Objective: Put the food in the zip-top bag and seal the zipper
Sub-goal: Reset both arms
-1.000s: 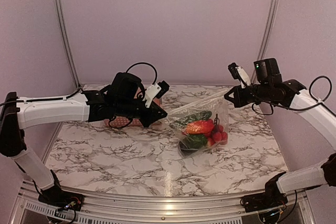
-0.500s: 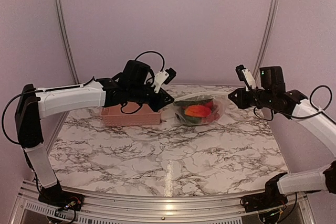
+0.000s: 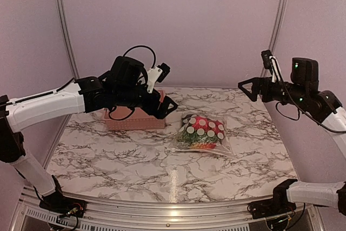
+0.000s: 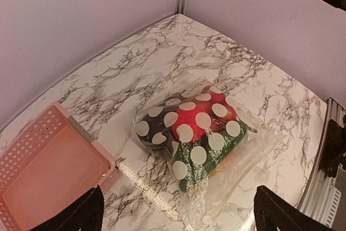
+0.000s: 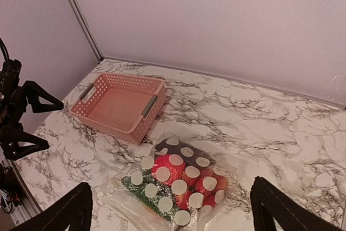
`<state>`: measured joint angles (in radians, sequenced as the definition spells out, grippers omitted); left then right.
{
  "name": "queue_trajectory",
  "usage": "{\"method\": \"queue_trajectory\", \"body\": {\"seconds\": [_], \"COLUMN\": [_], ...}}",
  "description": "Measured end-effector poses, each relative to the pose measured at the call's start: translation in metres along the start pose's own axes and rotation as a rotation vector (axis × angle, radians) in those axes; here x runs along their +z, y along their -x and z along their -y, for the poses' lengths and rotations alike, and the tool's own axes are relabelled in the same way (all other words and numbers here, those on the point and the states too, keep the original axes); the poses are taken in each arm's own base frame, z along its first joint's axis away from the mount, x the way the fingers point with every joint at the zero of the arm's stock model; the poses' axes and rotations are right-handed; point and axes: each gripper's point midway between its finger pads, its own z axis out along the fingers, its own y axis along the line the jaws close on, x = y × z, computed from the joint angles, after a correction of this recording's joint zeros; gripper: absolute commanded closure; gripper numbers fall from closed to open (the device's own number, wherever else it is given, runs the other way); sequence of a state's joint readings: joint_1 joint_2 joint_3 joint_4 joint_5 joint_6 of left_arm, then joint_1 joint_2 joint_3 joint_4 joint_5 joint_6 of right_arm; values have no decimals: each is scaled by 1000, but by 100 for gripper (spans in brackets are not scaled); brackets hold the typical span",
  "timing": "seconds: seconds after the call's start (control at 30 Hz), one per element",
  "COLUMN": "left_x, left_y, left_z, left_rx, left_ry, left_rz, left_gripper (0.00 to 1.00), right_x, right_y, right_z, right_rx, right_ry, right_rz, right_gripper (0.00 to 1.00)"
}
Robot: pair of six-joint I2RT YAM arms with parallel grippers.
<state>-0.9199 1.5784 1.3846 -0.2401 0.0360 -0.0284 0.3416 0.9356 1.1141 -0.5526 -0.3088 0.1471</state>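
Note:
The zip-top bag (image 3: 201, 132), clear with white dots, lies flat on the marble table between my two arms, and neither gripper touches it. The food (image 4: 190, 125) is inside it: red pieces, green ones and a dark one (image 5: 181, 150). The zipper (image 4: 243, 177) is a faint strip along the bag's clear flat edge; I cannot tell whether it is pressed shut. My left gripper (image 3: 165, 87) hangs open above the table, left of the bag. My right gripper (image 3: 255, 71) is open too, high at the right. Both wrist views look down on the bag (image 5: 178, 179) between wide-spread fingertips.
A pink lattice basket (image 3: 135, 116) stands at the back left beside the bag, with nothing in it (image 5: 121, 104). Metal frame posts (image 3: 65, 25) rise at the back corners. The table's metal front rail (image 3: 173, 209) runs along the near edge.
Both grippers have opened and let go of the bag, which was held up between them. It has dropped flat onto the table, and both arms have drawn apart and upward.

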Motion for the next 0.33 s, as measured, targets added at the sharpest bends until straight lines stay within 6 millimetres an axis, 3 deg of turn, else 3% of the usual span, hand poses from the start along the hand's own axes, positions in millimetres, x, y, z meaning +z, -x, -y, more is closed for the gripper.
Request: {"method": "queue_trajectory", "body": {"seconds": [0.17, 0.33], "left_x": [-23, -47], "left_y": [27, 17], "left_z": [-48, -86], "left_rx": [-174, -266], "left_ry": [200, 384], "left_rz": [16, 33], "left_gripper": [1, 1], "right_x": [0, 5], "right_y": [33, 36], "right_z": [33, 71], "right_rx": [26, 41], "right_ry": [-207, -414], "right_rz": [55, 43], "right_gripper": [1, 2]}}
